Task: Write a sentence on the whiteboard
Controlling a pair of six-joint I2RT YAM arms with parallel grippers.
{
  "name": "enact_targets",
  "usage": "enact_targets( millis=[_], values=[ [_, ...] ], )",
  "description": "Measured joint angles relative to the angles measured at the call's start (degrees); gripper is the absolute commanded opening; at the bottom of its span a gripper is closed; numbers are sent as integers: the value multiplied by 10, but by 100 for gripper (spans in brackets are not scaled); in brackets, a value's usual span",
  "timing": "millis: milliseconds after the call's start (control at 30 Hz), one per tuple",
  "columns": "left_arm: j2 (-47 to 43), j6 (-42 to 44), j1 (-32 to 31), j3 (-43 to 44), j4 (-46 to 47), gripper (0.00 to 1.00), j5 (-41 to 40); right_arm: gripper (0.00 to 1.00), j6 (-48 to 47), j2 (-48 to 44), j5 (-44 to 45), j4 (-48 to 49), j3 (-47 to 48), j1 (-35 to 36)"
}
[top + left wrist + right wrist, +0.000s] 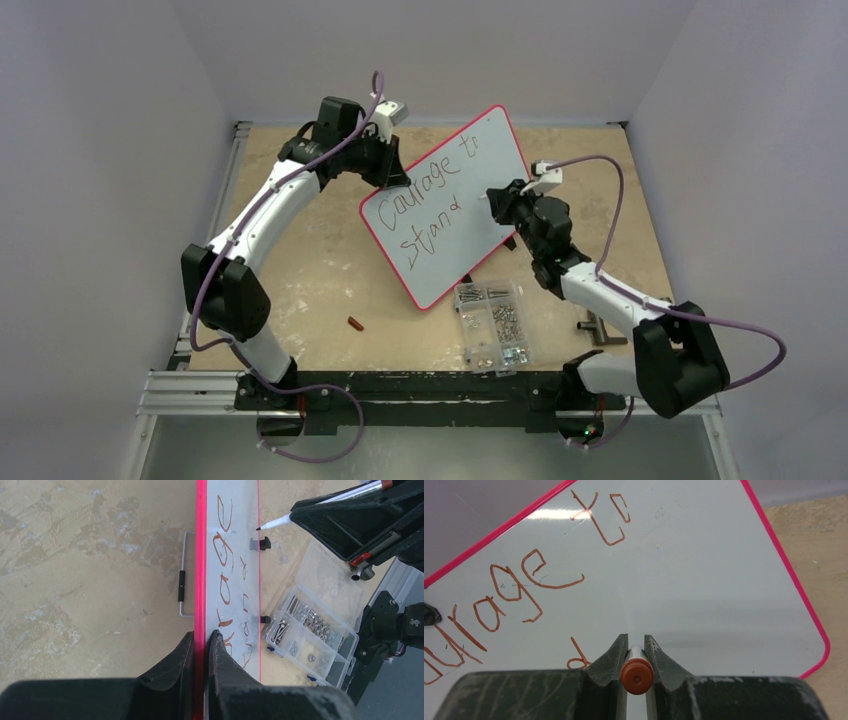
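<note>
The whiteboard [445, 262] stands tilted on the table, white with a red-pink rim. The sentence [420, 195] reads "Courage to" above "Stand" in red-brown marker. My left gripper [388, 168] is shut on the board's upper left rim; the left wrist view shows its fingers [202, 636] clamped on the pink edge of the board [240, 505]. My right gripper [503, 205] is shut on a white marker [280, 522] with an orange end [636, 676]. Its tip sits just right of the "d" of "Stand"; I cannot tell if it touches the board [704, 580].
A clear compartment box of screws [493, 325] lies on the table below the board's lower edge and shows in the left wrist view [315, 630]. A small orange cap [355, 322] lies left of it. A dark T-shaped tool [598, 327] lies by the right arm. Black clips [261, 543] stick out of the board's edge.
</note>
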Motion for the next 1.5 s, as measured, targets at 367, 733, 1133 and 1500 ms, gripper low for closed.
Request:
enact_targets(
  millis=[367,733,1133,1500],
  values=[
    [0,1,-1,0,0,0,-2,0,9,36,-61,52,1,0],
    [0,4,-2,0,0,0,-6,0,12,58,-55,65,18,0],
    [0,4,-3,1,-2,0,-8,0,10,72,-26,59,45,0],
    [0,4,-6,6,-7,0,-11,0,6,72,-11,46,58,-1]
  ],
)
